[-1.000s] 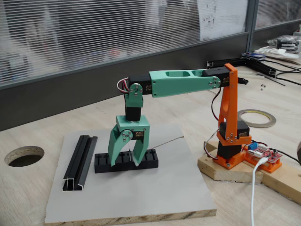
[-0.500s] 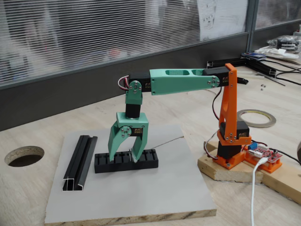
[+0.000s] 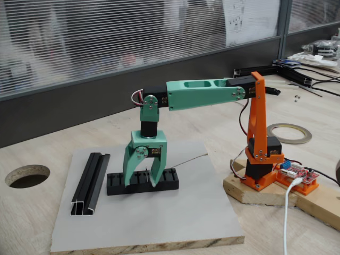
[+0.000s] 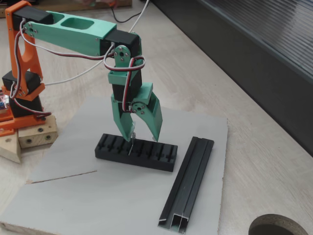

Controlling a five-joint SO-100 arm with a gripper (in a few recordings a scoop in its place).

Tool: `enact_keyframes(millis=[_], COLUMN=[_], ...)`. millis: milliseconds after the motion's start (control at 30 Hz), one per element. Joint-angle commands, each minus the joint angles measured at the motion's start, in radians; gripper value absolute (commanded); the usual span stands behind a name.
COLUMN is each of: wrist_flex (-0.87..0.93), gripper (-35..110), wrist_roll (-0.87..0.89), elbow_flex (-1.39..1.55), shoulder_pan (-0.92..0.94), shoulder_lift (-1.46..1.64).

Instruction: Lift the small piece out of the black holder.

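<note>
- The small piece (image 4: pixel 132 138), a thin pale sliver, stands upright over a slot of the black holder (image 4: pixel 135 152), a low matte black slotted block; whether its foot has left the slot cannot be told.
- The green two-finger gripper (image 4: pixel 138 138) hangs above the holder with its fingers spread, one finger beside the sliver; compared with half a second ago it sits slightly lower.
- The holder rests on a grey board (image 3: pixel 159 218) beside a black grooved rail (image 3: pixel 91 182).
- A pale wooden table (image 3: pixel 32 218) has a round hole (image 3: pixel 26 176); blinds (image 3: pixel 106 37) hang behind. No writing is legible.
</note>
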Motion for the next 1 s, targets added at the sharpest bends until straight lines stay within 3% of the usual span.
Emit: enact_keyframes(millis=[0, 600, 967], wrist_flex=[0.012, 0.021, 0.008], gripper=[48, 47, 13], wrist_roll=[0.005, 0.005, 0.003], elbow_flex=[-0.029, -0.018, -0.031], shoulder_pan=[-0.009, -0.008, -0.008], shoulder_lift=[0.0, -0.002, -0.009])
